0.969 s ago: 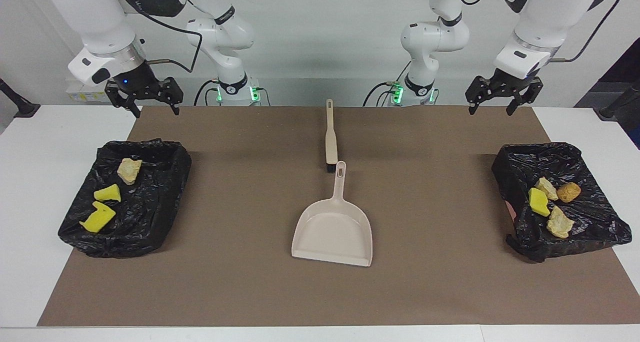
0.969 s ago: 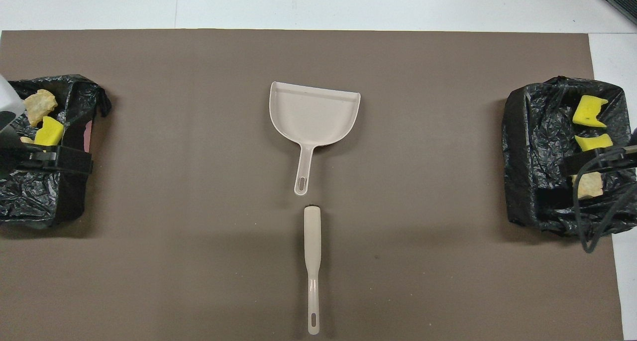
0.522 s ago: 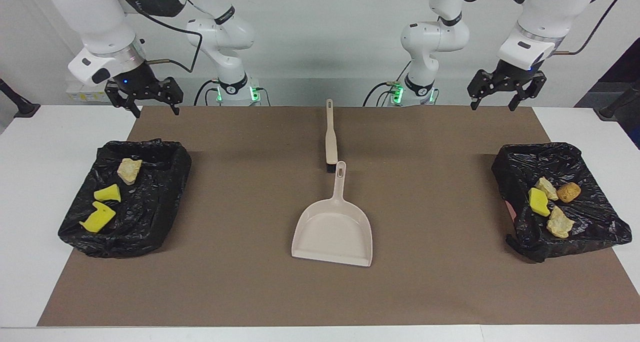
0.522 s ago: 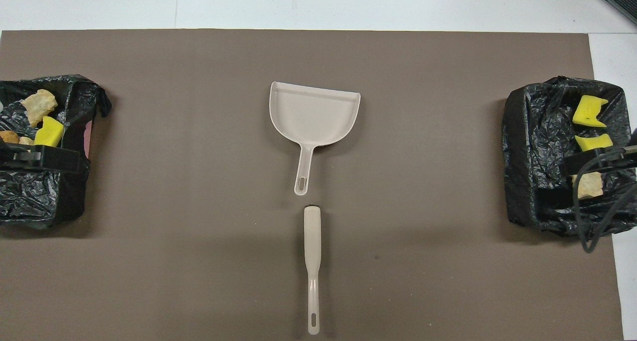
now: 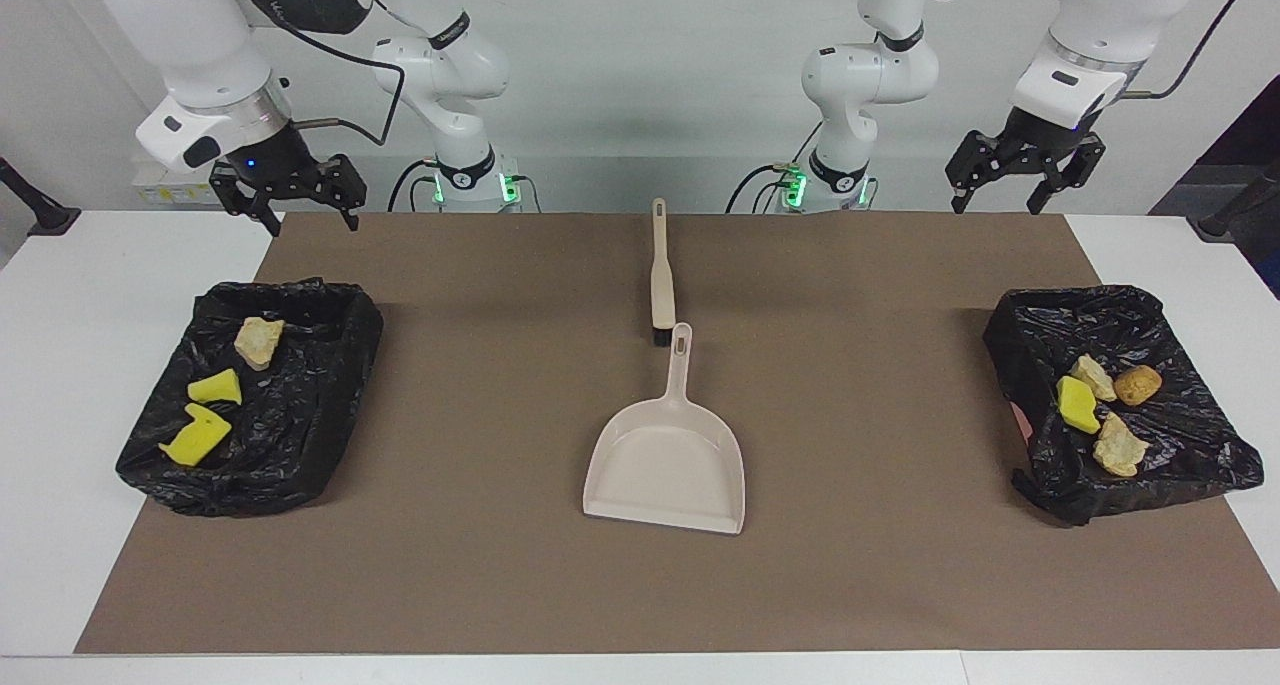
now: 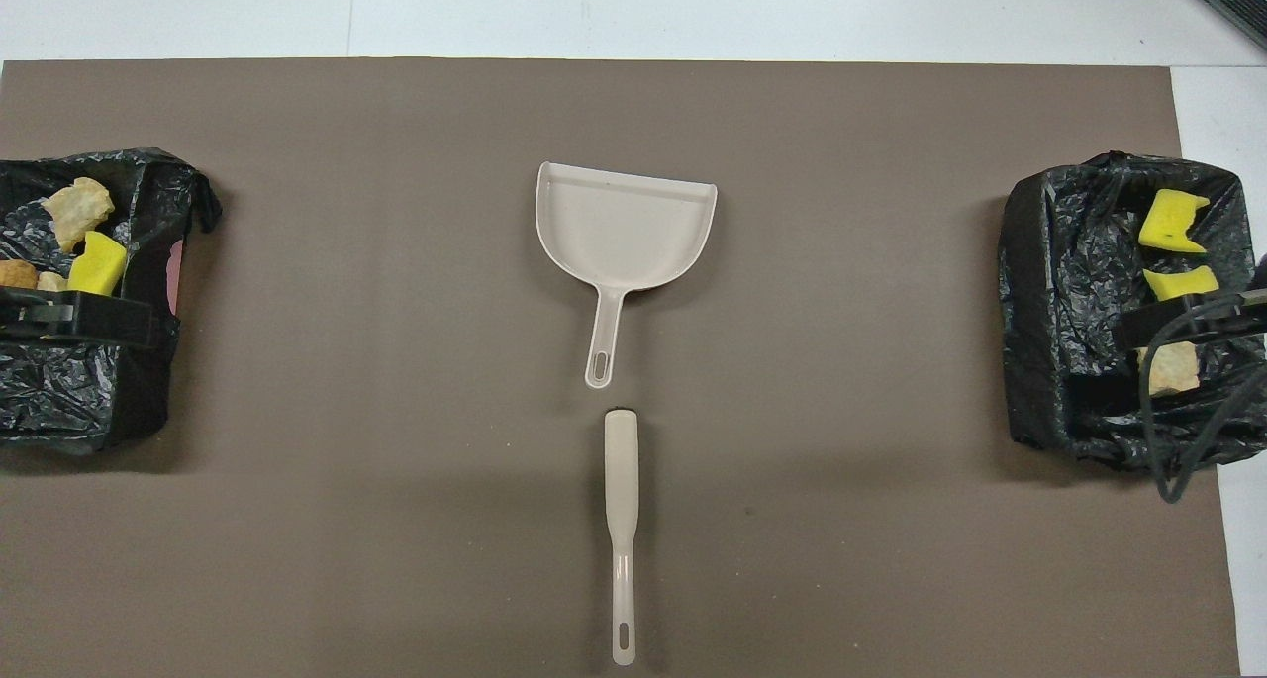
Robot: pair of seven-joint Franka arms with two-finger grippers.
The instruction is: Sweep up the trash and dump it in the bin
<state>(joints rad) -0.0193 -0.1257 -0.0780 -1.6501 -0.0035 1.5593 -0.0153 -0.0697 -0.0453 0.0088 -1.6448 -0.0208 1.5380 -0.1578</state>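
Facing view: the counter (image 5: pixel 90 295) carried a brown mat (image 5: pixel 860 565). Dustpan (image 5: pixel 668 460) lay at mat centre, empty, handle pointing to 12 o'clock, toward the robots. Brush (image 5: pixel 659 270) lay just at 12 o'clock of that handle, in line with it, bristle end nearly touching the handle tip. Two bins lined with black bags sat on the mat: the bin at the right arm's end (image 5: pixel 255 400) at 9 o'clock of the dustpan, the bin at the left arm's end (image 5: pixel 1120 400) at 3 o'clock. All trash was in the bins: two yellow sponge pieces (image 5: pixel 200 435) and one beige chunk (image 5: pixel 258 340) in the first; one yellow piece (image 5: pixel 1077 405), two beige chunks (image 5: pixel 1118 445) and an orange-brown lump (image 5: pixel 1137 385) in the second. Right claw (image 5: pixel 290 205) hung in the air at 12 o'clock of its bin, fingers spread wide, holding nothing. Left claw (image 5: pixel 1025 180) hung higher, at 12 o'clock of its bin, also wide and holding nothing.

Overhead view: dustpan (image 6: pixel 624 228) mouth faced 12 o'clock, brush (image 6: pixel 621 530) at 6 o'clock of it. Bin at the left arm's end (image 6: pixel 148 401) sat at 9 o'clock, the other (image 6: pixel 1049 292) at 3 o'clock. Left claw (image 6: pixel 84 320) and right claw (image 6: pixel 1183 317) each showed as a dark bar over its own bin.
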